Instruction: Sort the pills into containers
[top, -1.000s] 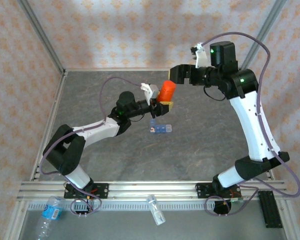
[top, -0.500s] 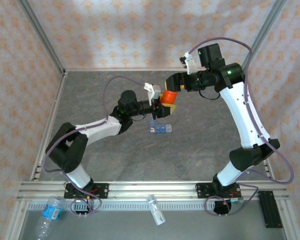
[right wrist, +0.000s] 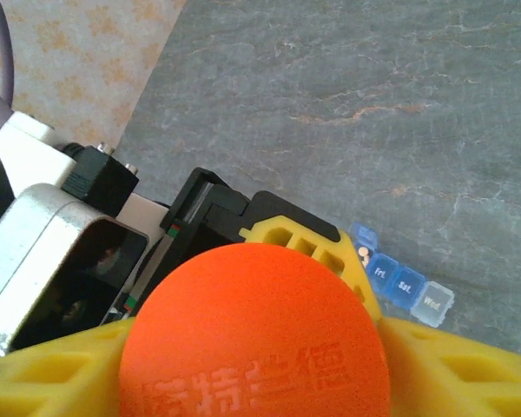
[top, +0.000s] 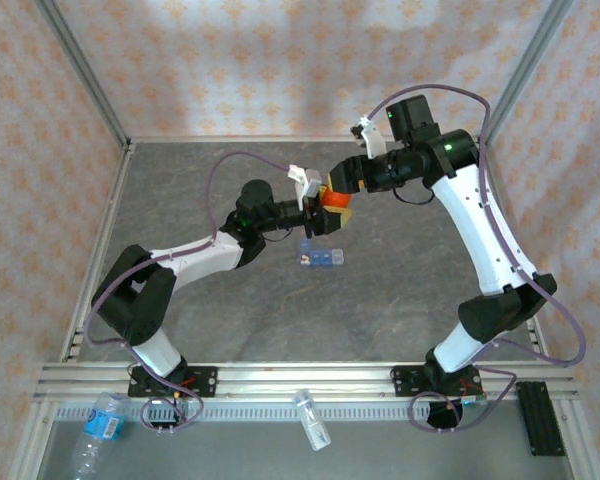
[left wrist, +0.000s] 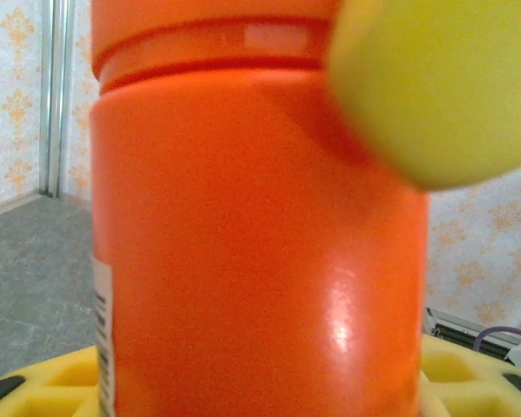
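Left gripper (top: 324, 212) (top: 334, 190) tight around orange vial (left wrist: 260, 261), right closing on its cap

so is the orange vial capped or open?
Capped: the embossed orange cap sits atop the orange vial; no opening shows.

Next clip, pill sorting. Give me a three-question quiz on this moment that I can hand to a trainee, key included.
1. True or false: the left gripper holds the orange vial.
2. Where is the blue pill organizer? A. lying on the table, free of both arms. B. between the right arm's fingers. C. standing on top of the vial.
3. Fill in: the right gripper has its fingers on either side of the vial's ____.
Key: 1 true; 2 A; 3 cap.
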